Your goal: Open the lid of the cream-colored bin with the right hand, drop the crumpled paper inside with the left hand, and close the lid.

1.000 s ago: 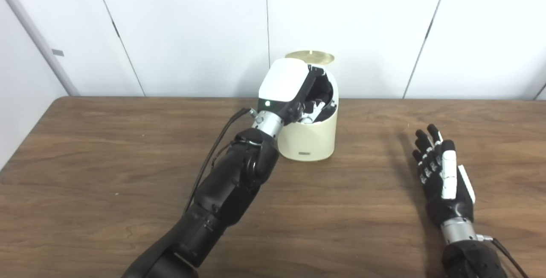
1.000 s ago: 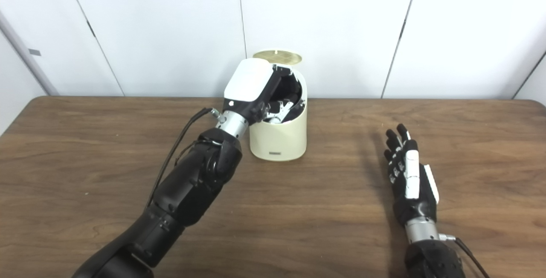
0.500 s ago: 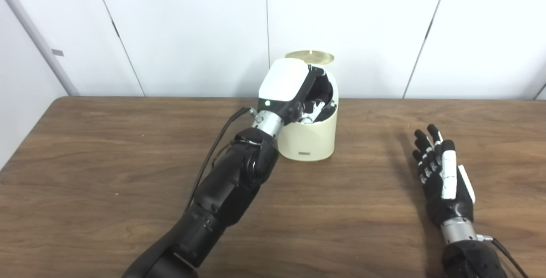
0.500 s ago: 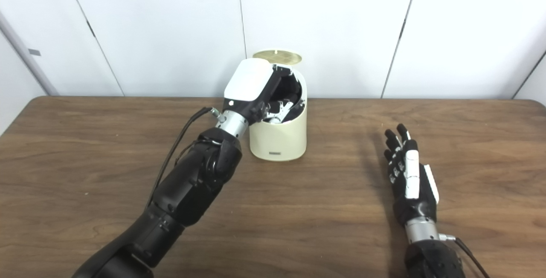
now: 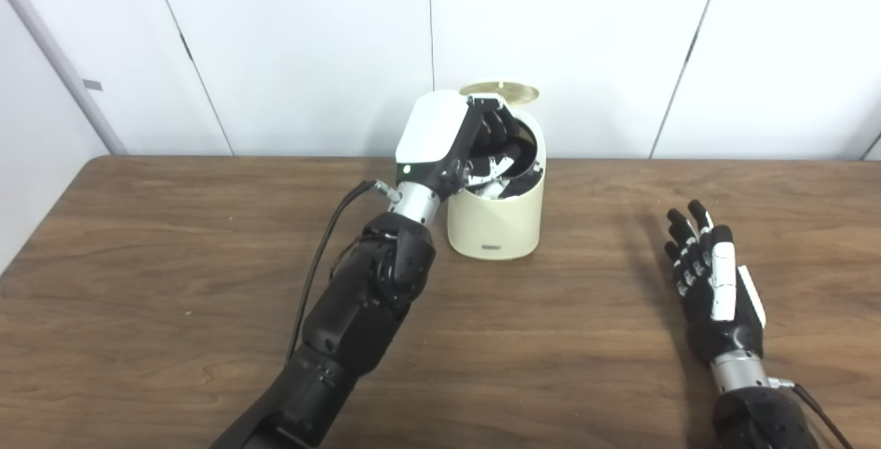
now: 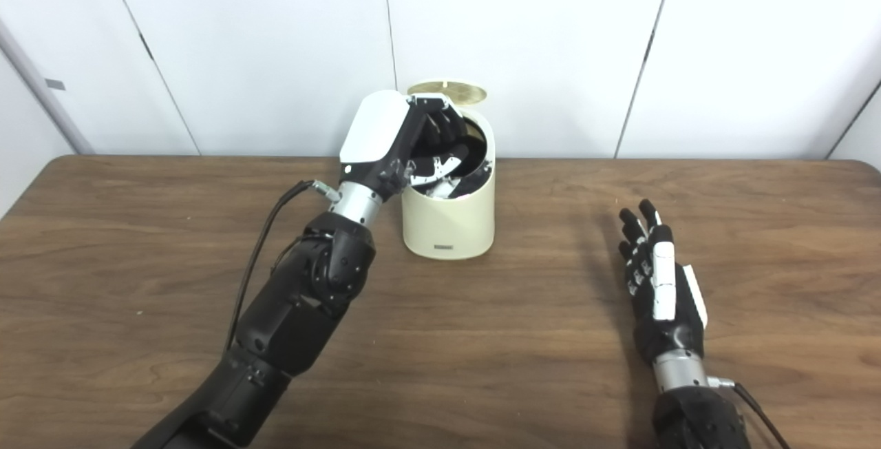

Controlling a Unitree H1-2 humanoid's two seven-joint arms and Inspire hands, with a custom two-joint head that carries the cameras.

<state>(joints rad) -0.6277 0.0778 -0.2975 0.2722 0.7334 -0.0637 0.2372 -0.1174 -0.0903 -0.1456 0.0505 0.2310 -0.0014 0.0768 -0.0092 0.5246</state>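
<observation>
The cream-colored bin (image 5: 495,218) is open — our left hand (image 5: 475,149) is at the opening, fingers curled. Paper dropped; our right hand (image 5: 716,284) rests open — lid next.

No text can be read anywhere. The bin (image 5: 494,222), just beside the left hand (image 5: 454,142), carries a small dark label (image 5: 491,248). Its lettering is too small to make out.

Cream bin (image 5: 497,225) upright, lid (image 5: 500,91) raised.

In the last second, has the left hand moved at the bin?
Yes. The left hand has lifted and shifted left against the cream bin, which hasn't moved; its fingers are now above the opening.
</observation>
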